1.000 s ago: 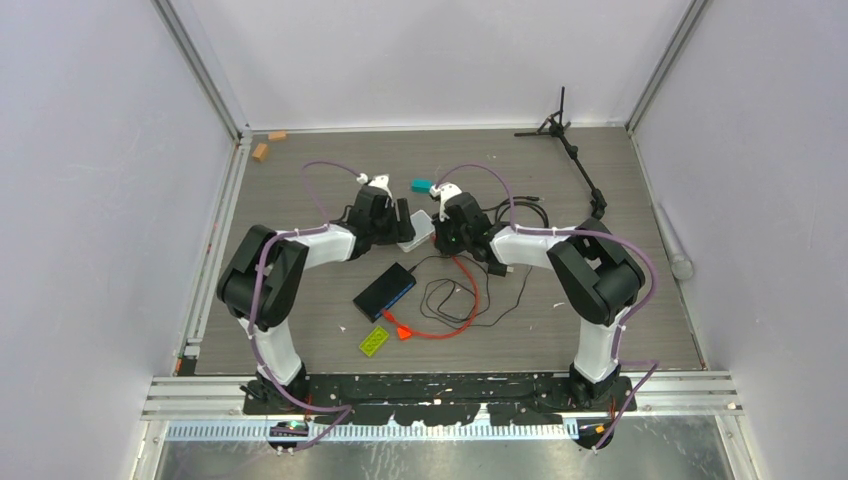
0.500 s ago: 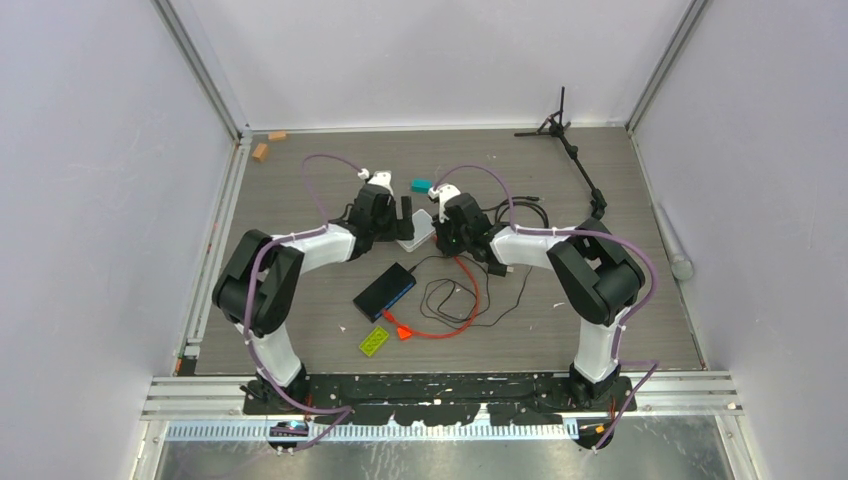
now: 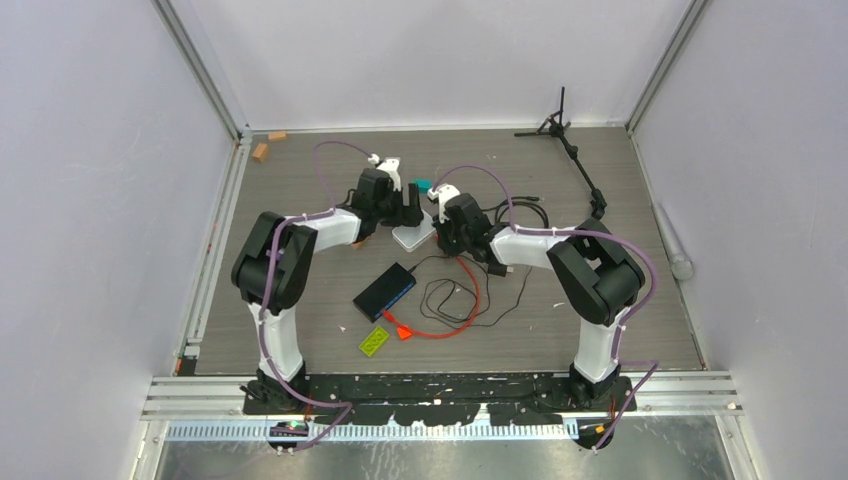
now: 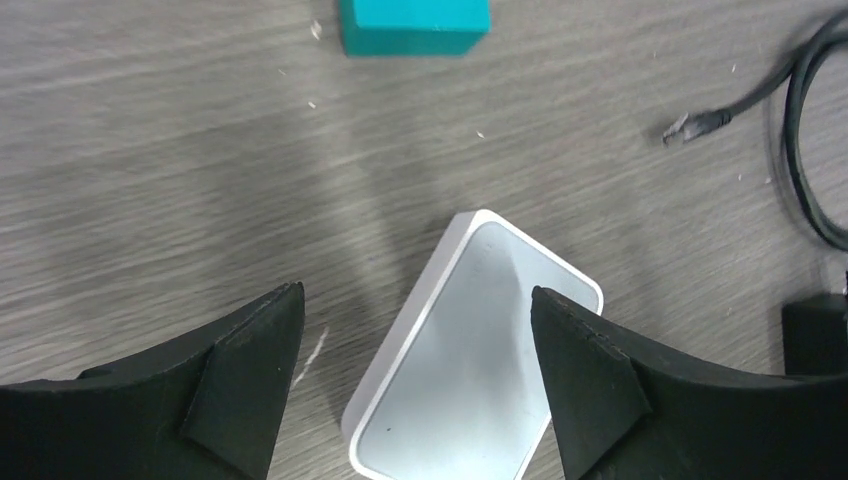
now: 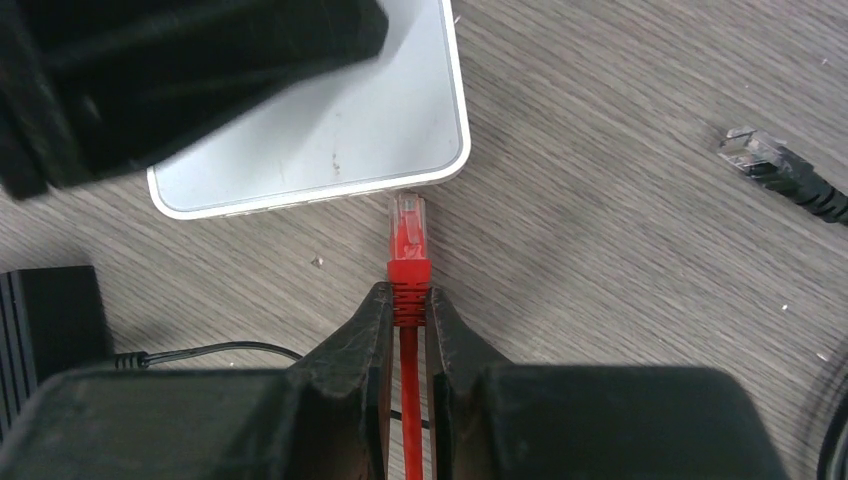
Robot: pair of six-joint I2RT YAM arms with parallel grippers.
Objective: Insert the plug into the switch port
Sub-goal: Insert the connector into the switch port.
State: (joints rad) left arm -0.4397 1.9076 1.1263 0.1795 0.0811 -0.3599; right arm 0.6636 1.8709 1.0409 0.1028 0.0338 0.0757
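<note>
R tool (image 5: pixel 410 300) is nipped narrow on the red boot at the back of the plug (image 5: pixel 409 225), w/ the red cable (image 5: pixel 410 400) trailing back through the grip. Plug pokes straight ahead of the tool. Its clear tip is at or just short of the switch (image 5: pixel 330 110) edge, near the corner on the tool's right. Can't tell if it's touching, and no port openings show from above. L tool (image 4: pixel 415 300) hangs wide open w/ the switch below its gap, not gripping it.

To do this well, imo:
- L tool should close on the switch body first, so it can't skid on the surface (image 5: pixel 650 250).
- R tool then squares the plug to a port and pushes slow, straight ahead.
- Risk: plug sits close to that corner, so it prob needs a nudge to the tool's left.
</note>
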